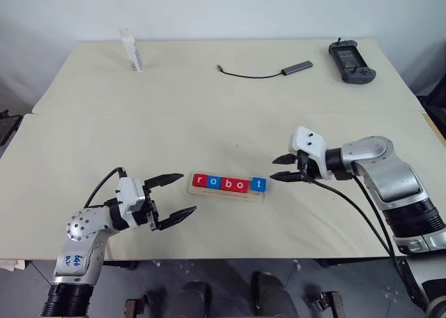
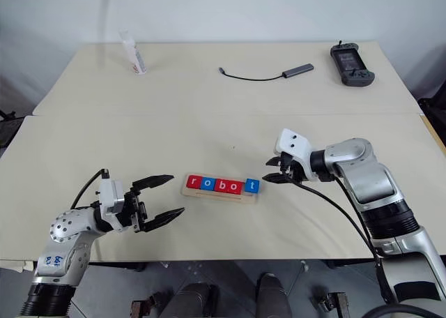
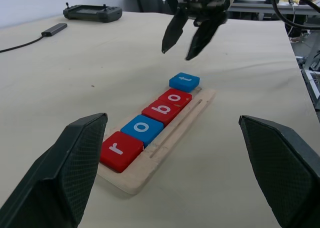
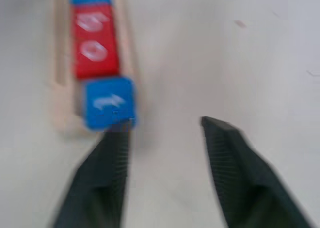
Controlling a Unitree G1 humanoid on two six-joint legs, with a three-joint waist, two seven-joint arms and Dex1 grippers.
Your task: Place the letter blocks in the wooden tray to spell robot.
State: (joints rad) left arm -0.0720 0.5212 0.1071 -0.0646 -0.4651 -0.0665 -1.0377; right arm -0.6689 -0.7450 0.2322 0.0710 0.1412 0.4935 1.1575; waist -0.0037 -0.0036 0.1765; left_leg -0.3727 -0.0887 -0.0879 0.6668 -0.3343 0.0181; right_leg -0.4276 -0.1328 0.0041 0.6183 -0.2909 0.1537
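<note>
While all five tiles sit in a row, status: word reads r-o-b-o-t, task looks nearly done.
letter blocks (image 1: 229, 183): in the wooden tray (image 1: 226, 193), near the worktop (image 1: 209, 109) front edge, about midway along it.
t tile (image 3: 184, 81): blue, last in row, sits skewed and overhangs the tray end, not fully seated.
right claw (image 1: 285, 167): partly open, holding nothing, just beside the t tile.
left claw (image 1: 171, 197): wide open, empty, just off the tray's r end.
handling: tiles likely light, rigid, smooth; pinch by opposite side edges, or nudge the t from its outer edge.
risk: a push may slide the light tray.
</note>
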